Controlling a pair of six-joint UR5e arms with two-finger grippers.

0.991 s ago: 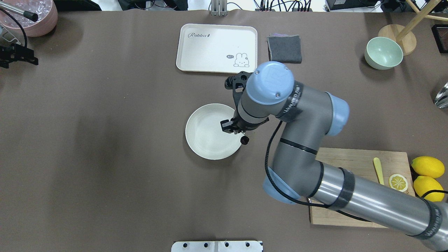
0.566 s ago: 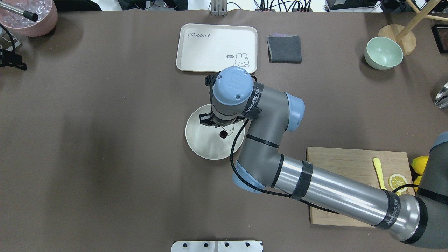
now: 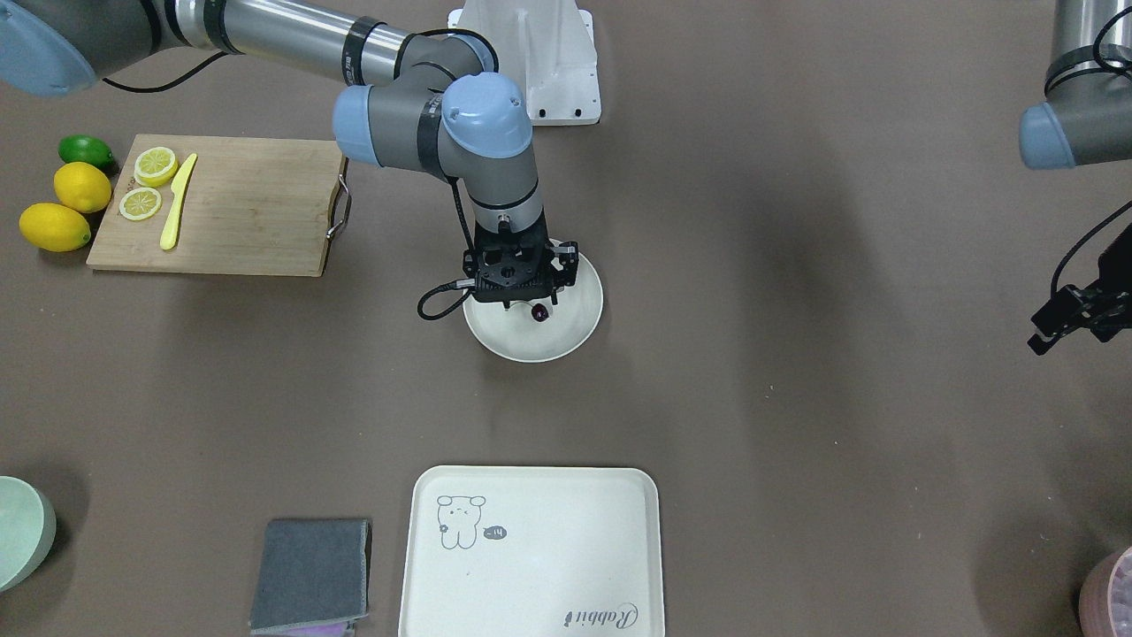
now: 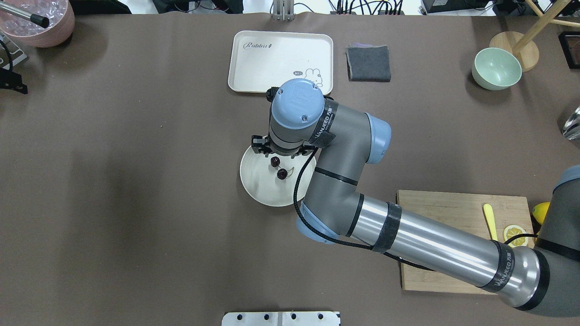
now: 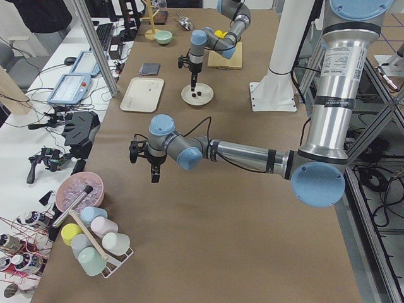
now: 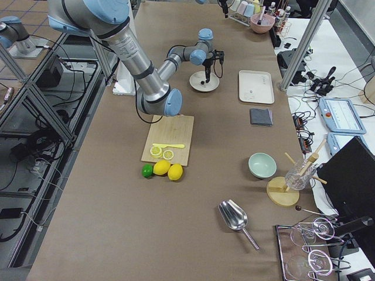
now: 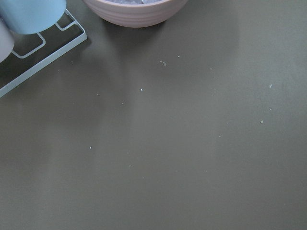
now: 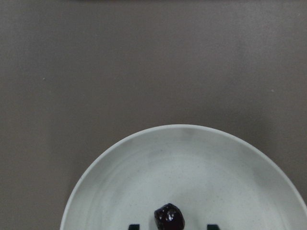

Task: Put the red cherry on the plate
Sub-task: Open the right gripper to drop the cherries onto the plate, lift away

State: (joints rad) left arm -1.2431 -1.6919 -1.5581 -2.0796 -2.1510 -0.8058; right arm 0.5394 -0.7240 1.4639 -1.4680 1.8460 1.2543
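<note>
Dark-red stemmed cherries [image 4: 282, 173] lay mid-way on the round off-white plate [image 4: 260, 181]; your right gripper [image 3: 529, 301], jaws wide, probably just needed lifting clear.

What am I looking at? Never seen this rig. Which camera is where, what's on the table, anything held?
Two robot arms at a brown table, each ending in a two-finger gripper. Four cameras are fixed: one overhead behind the robot, one facing it, one at each table end. Two more sit on the wrists, looking down. The right gripper hangs over the plate, fingers apart; the red cherry lies on the plate, so nothing looks held. The left gripper is off to the side near a pink bowl; open or shut, I cannot tell. Also there: a rabbit tray, a grey cloth, a green bowl, and a cutting board with lemon slices and a yellow knife.
</note>
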